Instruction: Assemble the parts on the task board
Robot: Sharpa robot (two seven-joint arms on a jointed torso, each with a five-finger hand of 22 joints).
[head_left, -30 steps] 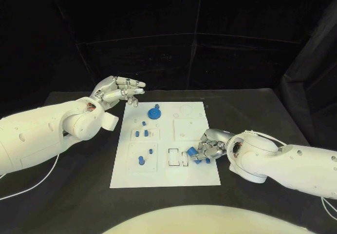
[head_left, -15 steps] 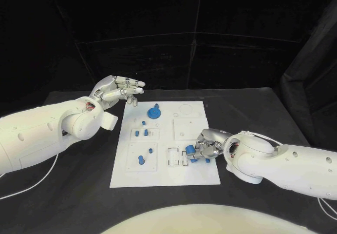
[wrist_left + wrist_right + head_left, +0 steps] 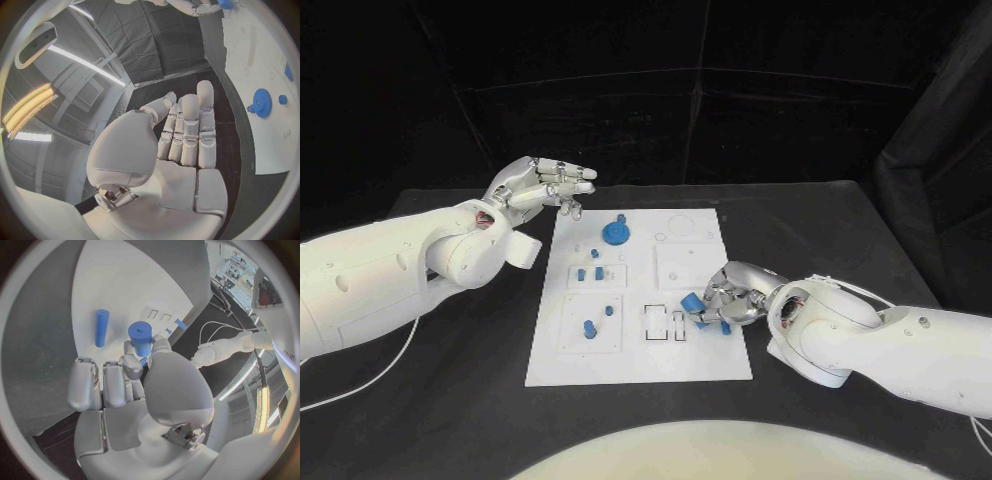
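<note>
The white task board (image 3: 689, 360) lies in the middle of the black table. My right hand (image 3: 730, 300) hovers over the board's right side and pinches a short blue cylinder (image 3: 140, 338) between thumb and finger, beside the rectangular slots (image 3: 664, 325). In the head view the held cylinder (image 3: 689, 302) sits at the hand's left side. A second blue cylinder (image 3: 101, 327) lies flat on the board beyond the fingers. My left hand (image 3: 542, 185) is raised off the board's far left corner, fingers apart and holding nothing.
A blue gear (image 3: 616, 233) stands near the board's far edge, also seen as the gear (image 3: 261, 102) in the left wrist view. Small blue pegs (image 3: 589, 272) and other blue pieces (image 3: 596, 325) sit in the board's left half. Black table surrounds the board.
My right hand has shifted slightly toward the board's far side and turned, carrying the blue cylinder with it. The left hand has stayed in place.
</note>
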